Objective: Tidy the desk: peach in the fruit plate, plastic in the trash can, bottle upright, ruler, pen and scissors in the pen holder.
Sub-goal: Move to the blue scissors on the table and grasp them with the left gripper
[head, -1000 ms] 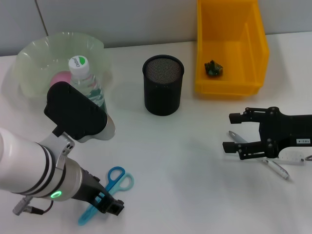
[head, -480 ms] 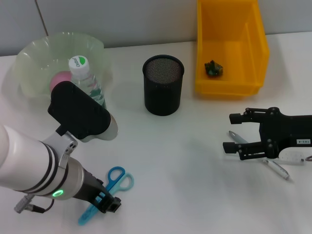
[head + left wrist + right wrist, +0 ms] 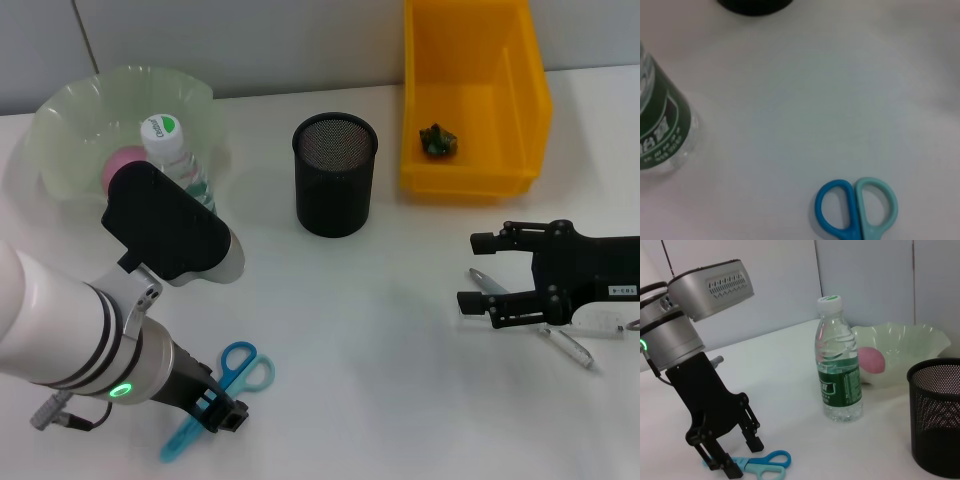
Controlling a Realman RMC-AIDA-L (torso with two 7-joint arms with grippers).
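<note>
Blue scissors (image 3: 238, 378) lie flat near the table's front left, and their handles (image 3: 856, 207) show at the bottom edge of the left wrist view. My left gripper (image 3: 220, 412) is low over the blades, open, with its fingers (image 3: 754, 442) set either side of the scissors (image 3: 765, 462). The bottle (image 3: 172, 160) stands upright beside the fruit plate (image 3: 60, 110), which holds the pink peach (image 3: 122, 166). The black mesh pen holder (image 3: 335, 175) stands at centre. Green plastic (image 3: 437, 140) lies in the yellow trash can (image 3: 475, 170). My right gripper (image 3: 474, 270) is open just above a pen (image 3: 565, 342). The ruler is not distinguishable.
A small white object (image 3: 600, 320) lies under the right hand. The bottle (image 3: 839, 375), plate (image 3: 902, 340) and pen holder (image 3: 935, 415) stand close together behind the left arm. The bottle's label (image 3: 660, 130) sits near the left wrist camera.
My left arm's wrist housing has shifted slightly to the right while the gripper stays over the scissors' blades. The right arm has not moved.
</note>
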